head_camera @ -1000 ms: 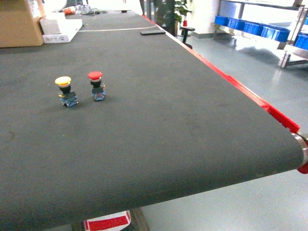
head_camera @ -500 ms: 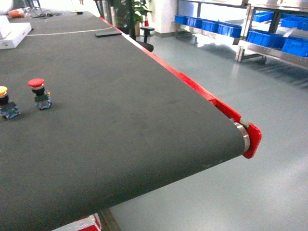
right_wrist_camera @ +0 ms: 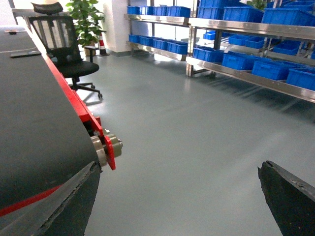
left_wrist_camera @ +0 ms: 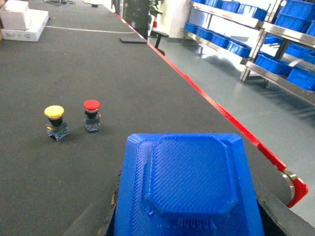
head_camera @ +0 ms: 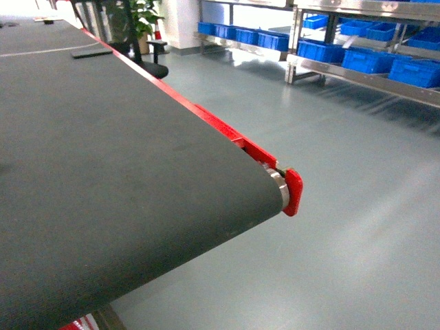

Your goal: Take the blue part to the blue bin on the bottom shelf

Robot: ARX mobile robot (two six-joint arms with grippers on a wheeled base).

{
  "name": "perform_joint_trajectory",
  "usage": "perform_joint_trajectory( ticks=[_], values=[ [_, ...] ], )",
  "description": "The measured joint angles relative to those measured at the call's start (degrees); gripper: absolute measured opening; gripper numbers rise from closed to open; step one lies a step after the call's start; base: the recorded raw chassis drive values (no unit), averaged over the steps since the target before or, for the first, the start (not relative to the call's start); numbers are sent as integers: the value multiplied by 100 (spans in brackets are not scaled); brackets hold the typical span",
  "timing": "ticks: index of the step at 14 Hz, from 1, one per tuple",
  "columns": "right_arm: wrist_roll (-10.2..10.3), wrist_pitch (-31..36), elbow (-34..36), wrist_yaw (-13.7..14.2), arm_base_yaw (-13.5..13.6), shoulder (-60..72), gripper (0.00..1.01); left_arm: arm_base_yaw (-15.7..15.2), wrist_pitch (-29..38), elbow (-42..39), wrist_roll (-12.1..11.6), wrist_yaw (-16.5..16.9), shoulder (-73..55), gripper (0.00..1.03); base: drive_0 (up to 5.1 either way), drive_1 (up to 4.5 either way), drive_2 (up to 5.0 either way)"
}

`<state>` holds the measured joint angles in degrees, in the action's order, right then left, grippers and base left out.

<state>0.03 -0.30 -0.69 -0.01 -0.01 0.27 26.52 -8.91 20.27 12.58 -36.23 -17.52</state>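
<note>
The blue part (left_wrist_camera: 189,182), a ribbed plastic piece with a raised octagonal top, fills the lower middle of the left wrist view. My left gripper (left_wrist_camera: 189,216) is shut on it, its dark fingers showing at both sides, above the dark conveyor belt (left_wrist_camera: 147,78). In the right wrist view my right gripper (right_wrist_camera: 179,169) is open over the grey floor with nothing between its fingers. The bottom shelf (head_camera: 357,79) of steel racking stands across the floor and carries blue bins (head_camera: 364,58). It also shows in the right wrist view as the bottom shelf (right_wrist_camera: 256,78). Neither gripper appears in the head view.
The belt (head_camera: 103,158) ends at a roller with a red end cap (head_camera: 293,192). A yellow push button (left_wrist_camera: 55,122) and a red one (left_wrist_camera: 91,115) stand on the belt. A black office chair (right_wrist_camera: 61,49) and a potted plant (right_wrist_camera: 88,19) stand by the belt's far side.
The head view has swung right: both push buttons have left it, the belt's end has moved left, and the racking with blue bins now shows larger.
</note>
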Motion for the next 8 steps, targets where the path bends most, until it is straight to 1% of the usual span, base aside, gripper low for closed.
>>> perform_joint_trajectory(
  ticks=[8],
  values=[
    [0,0,0,0,0,0,98,0,-2,0,2,0,0,44,-162,-162,-162]
  ],
)
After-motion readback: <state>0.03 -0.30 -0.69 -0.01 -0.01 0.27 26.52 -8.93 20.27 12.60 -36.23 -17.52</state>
